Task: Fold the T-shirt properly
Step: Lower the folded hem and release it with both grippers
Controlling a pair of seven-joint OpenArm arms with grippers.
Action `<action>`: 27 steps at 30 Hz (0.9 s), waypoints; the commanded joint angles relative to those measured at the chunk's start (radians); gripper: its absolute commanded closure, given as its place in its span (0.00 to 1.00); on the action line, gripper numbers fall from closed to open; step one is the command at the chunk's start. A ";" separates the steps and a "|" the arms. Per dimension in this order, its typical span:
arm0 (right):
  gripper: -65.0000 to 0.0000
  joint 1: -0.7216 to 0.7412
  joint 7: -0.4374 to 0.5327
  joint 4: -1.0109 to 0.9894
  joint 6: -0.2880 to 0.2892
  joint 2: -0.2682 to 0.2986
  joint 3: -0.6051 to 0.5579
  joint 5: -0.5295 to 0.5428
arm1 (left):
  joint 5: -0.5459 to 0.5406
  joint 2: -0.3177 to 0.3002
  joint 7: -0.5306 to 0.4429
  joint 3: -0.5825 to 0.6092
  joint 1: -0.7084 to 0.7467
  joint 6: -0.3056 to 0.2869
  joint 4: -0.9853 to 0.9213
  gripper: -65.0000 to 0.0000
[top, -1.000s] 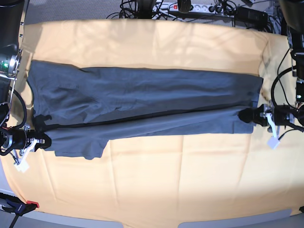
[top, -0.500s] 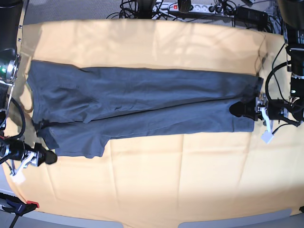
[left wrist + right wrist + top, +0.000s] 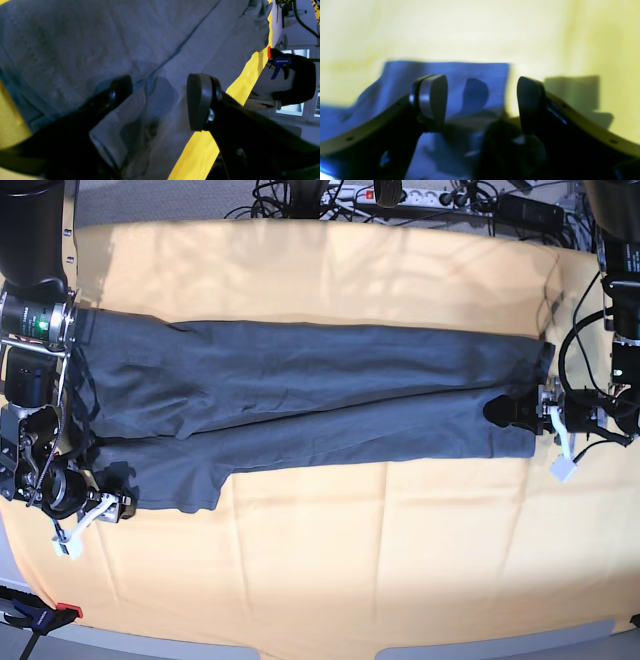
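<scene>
In your base view, start at the left edge: the right pincer [image 3: 112, 505] sits low at the near-left corner of the T-shirt [image 3: 300, 395], by the sleeve that hangs toward you. That view is too small to show how its jaws stand. The right wrist view settles it: the right pincer [image 3: 480, 100] is spread wide with nothing between its fingers [image 3: 433, 100], and a blurred corner of the T-shirt [image 3: 460, 75] lies flat beyond them on the orange-yellow cloth [image 3: 480, 30].

Moving right across the base view, the T-shirt lies as a long, narrow, lengthwise-folded band across the middle of the bench, on the orange-yellow cloth [image 3: 330, 570], with a fold seam running along it.

At the right end, the left pincer [image 3: 503, 411] rests over the shirt's edge. The left wrist view adds that the left pincer [image 3: 160, 100] is partly open, its fingers [image 3: 200, 100] straddling a raised fold of the T-shirt [image 3: 125, 37] without clamping it. This view also shows a black clamp [image 3: 290, 75] with a blue trigger at the bench edge.
</scene>
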 commanded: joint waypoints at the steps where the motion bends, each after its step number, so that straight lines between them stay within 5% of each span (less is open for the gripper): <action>1: 0.31 0.029 0.027 0.013 -0.009 0.012 0.004 -0.005 | 0.002 -0.022 0.008 -0.008 -0.021 -0.002 0.010 0.43; 10: 0.31 -0.035 0.042 0.013 -0.016 -0.016 0.004 -0.003 | 0.002 -0.021 0.008 -0.008 -0.021 -0.002 0.010 0.43; 16: 0.32 -0.063 0.047 0.013 0.088 -0.032 0.004 0.089 | 0.002 -0.022 0.008 -0.008 -0.021 -0.002 0.010 0.43; 19: 0.48 -0.051 0.048 0.013 0.140 -0.032 0.004 0.103 | 0.002 -0.022 0.008 -0.008 -0.021 -0.002 0.010 0.43; 24: 0.97 -0.016 0.047 0.013 0.220 -0.028 0.004 0.103 | 0.002 -0.022 0.008 -0.008 -0.021 -0.002 0.010 0.43; 27: 1.00 0.003 0.035 0.014 0.240 -0.028 0.004 0.111 | 0.002 -0.022 0.008 -0.008 -0.021 -0.002 0.010 0.43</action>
